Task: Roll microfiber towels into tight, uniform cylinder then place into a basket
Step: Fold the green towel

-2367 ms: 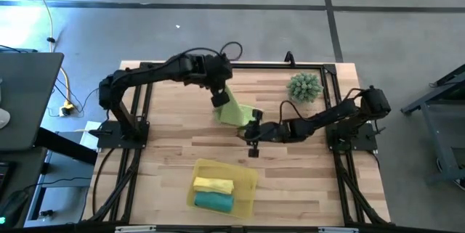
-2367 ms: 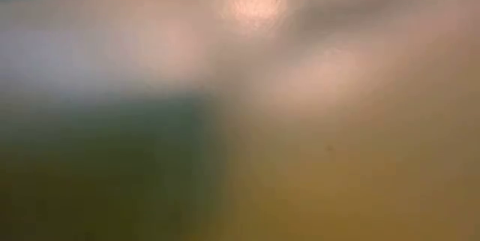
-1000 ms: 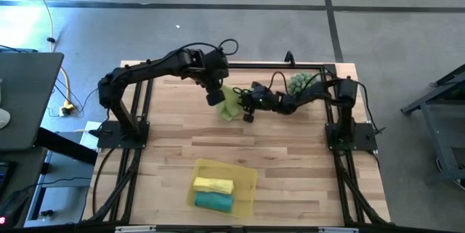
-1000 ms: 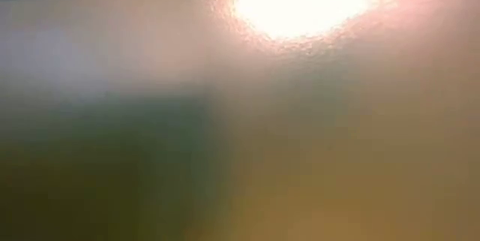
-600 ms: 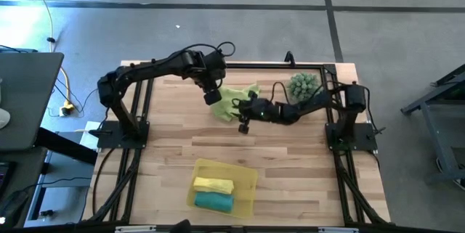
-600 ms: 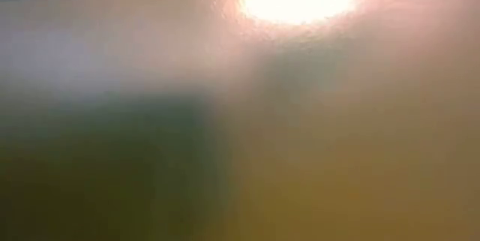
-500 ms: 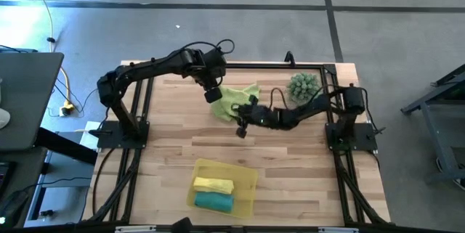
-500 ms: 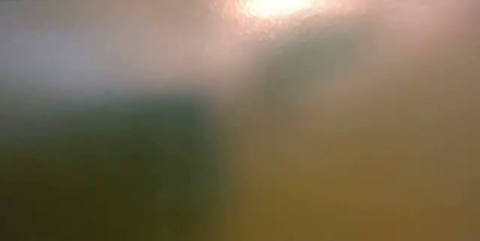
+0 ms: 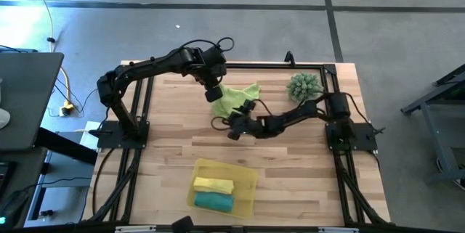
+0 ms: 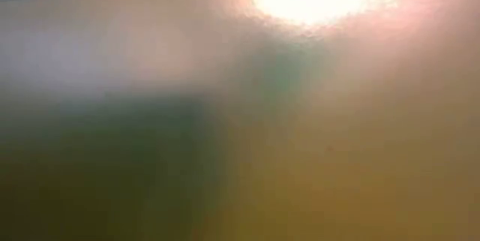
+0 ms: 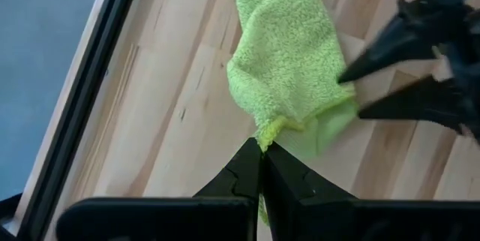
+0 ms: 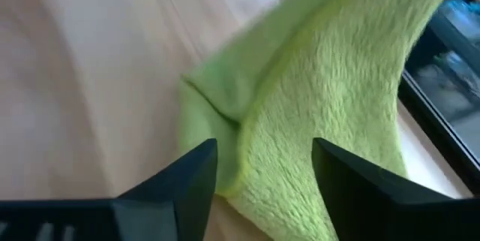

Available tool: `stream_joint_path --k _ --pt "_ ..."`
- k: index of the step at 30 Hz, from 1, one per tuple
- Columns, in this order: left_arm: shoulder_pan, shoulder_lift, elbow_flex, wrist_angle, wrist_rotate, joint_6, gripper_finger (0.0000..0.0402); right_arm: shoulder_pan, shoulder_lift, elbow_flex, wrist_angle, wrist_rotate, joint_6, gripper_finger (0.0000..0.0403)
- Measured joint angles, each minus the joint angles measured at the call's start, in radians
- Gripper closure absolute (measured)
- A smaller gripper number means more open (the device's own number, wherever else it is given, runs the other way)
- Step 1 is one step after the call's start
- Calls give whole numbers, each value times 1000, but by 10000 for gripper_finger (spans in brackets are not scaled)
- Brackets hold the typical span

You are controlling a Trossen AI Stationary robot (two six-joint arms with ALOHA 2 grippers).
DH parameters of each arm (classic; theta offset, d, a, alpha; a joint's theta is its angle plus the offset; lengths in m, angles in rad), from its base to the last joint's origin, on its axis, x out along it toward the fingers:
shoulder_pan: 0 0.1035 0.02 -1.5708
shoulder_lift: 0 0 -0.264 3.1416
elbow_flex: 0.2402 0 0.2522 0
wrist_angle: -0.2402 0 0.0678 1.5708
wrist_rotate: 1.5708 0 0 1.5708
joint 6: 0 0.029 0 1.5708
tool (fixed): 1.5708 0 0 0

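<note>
Spreading the lime green towel (image 9: pixel 236 96) flat comes before any tight roll, so in the high view the sound course, I judge, is for the left end effector (image 9: pixel 216 95) to hold its corner taut while the right end effector (image 9: pixel 234 127) draws the opposite edge out square; the towel lies crumpled toward the far middle of the worktop (image 9: pixel 167 142), the left end effector at its left edge, the right one just beside its near edge; the yellow towel (image 9: pixel 213 185) and the teal towel (image 9: pixel 213 202) lie already rolled, touching, in the basket (image 9: pixel 251 182) at the near edge.

From the low view nothing can be made out.

Through the left wrist view the two fingers are pinched together on a yellow-green corner of the lime green towel (image 11: pixel 289 61), which bunches away from them; the other arm's dark fingers reach in beside it.

Through the right wrist view the fingers (image 12: pixel 187 177) stand wide apart, the lime green towel (image 12: pixel 322 83) just beyond and between them, ungripped.
</note>
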Motion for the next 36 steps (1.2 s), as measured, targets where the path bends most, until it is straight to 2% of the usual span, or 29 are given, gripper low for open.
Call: stream_joint_path --k 4,6,14,17,23,28,32,36 --pt "6 0 0 -1 1 18 401 -13 45 66 -127 27 33 180" --pt "8 0 0 -1 0 19 401 -15 55 82 -136 38 32 182" --pt "27 0 1 -6 4 45 401 -10 51 72 -260 300 -63 226" --pt "36 0 1 -11 3 52 401 -9 49 73 -348 350 -54 242" --pt "51 0 1 -40 4 56 401 -29 43 77 -509 298 62 264" --pt "53 0 1 -54 4 54 401 -45 15 74 -618 250 61 276" --pt "52 0 1 -63 7 53 401 -66 -56 65 -693 153 43 287" --pt "50 0 1 -63 6 53 401 -93 -156 33 -659 4 32 293"
